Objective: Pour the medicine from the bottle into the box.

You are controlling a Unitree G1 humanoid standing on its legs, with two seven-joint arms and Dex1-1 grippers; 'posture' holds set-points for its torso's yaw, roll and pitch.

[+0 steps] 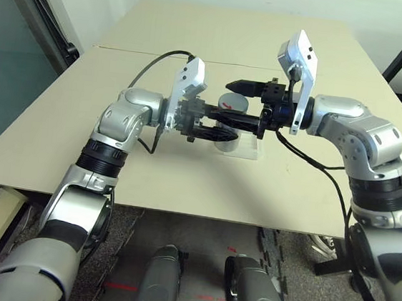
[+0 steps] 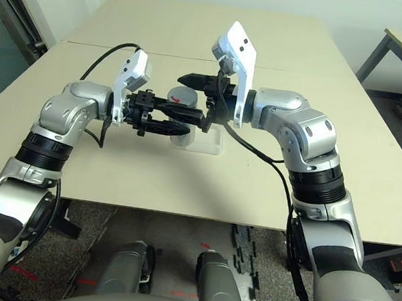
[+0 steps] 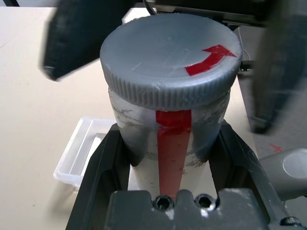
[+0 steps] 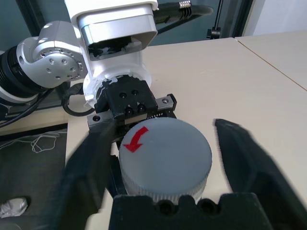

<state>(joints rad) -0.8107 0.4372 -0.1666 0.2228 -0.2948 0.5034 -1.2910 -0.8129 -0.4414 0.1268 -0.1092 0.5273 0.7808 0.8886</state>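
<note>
Silvery-grey bottle, red stripe and arrow, capped, clamped in left claw; right claw spread around cap.

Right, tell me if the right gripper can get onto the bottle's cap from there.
Probably yes: the right gripper has a finger either side of the cap, nothing between, while the left gripper clamps the bottle lower down.

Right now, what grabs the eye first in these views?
The two grippers meeting over the middle of the table: the left gripper is clamped on the silvery-grey bottle, red stripe up its side. The right gripper straddles the bottle's ribbed cap, fingers either side, contact unclear. The clear plastic box lies on the table just beneath.
</note>
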